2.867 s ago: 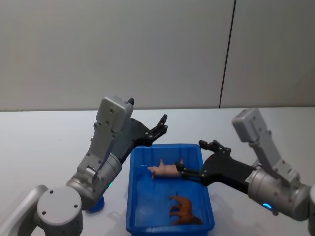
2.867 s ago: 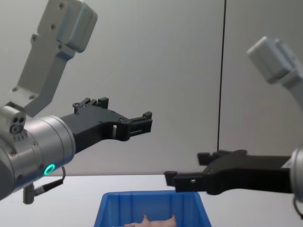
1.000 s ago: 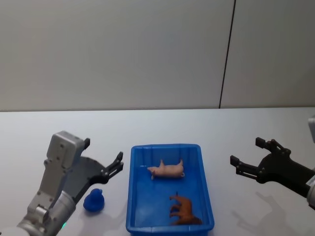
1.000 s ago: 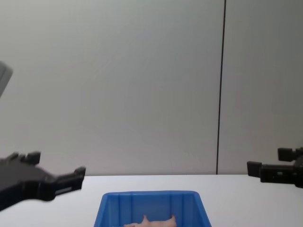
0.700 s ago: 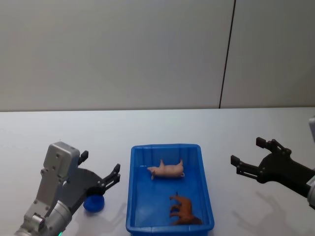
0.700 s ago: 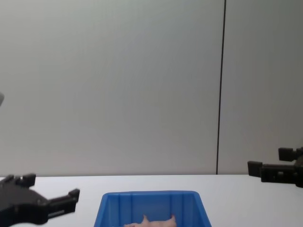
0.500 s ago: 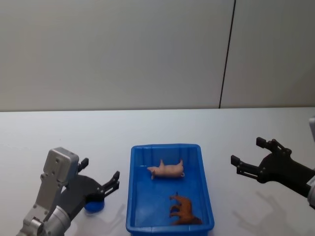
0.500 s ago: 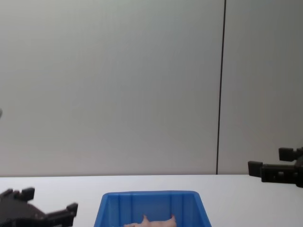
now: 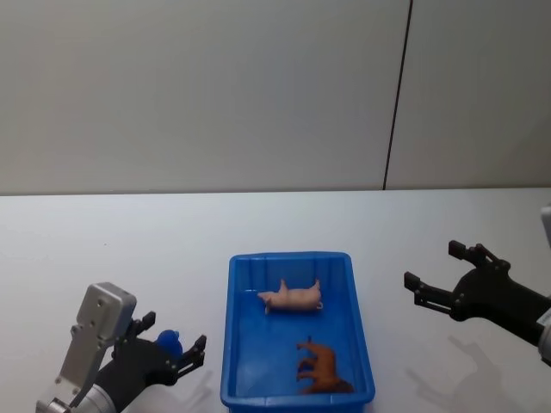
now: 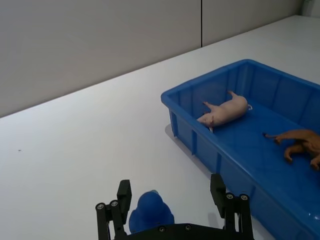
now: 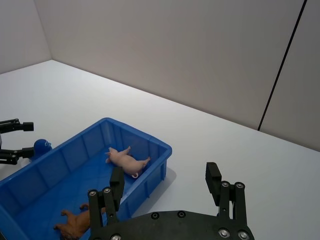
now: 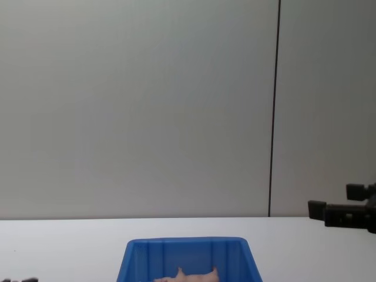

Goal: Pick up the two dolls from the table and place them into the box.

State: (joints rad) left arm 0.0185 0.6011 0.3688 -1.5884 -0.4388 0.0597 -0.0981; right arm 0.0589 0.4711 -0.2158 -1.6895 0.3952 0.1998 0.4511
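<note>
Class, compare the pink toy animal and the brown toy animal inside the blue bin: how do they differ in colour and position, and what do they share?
The pink animal is pale pink; the brown animal is reddish brown. In the head view the pink one lies in the far half of the blue bin, the brown one near its front right corner. Both lie on their sides on the bin floor, held by neither gripper.

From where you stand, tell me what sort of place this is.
Probably a robot test bench in a lab or office room, not a home. A bare white table stands against plain grey wall panels, and it holds a blue bin with a pink pig doll and a brown animal doll.
</note>
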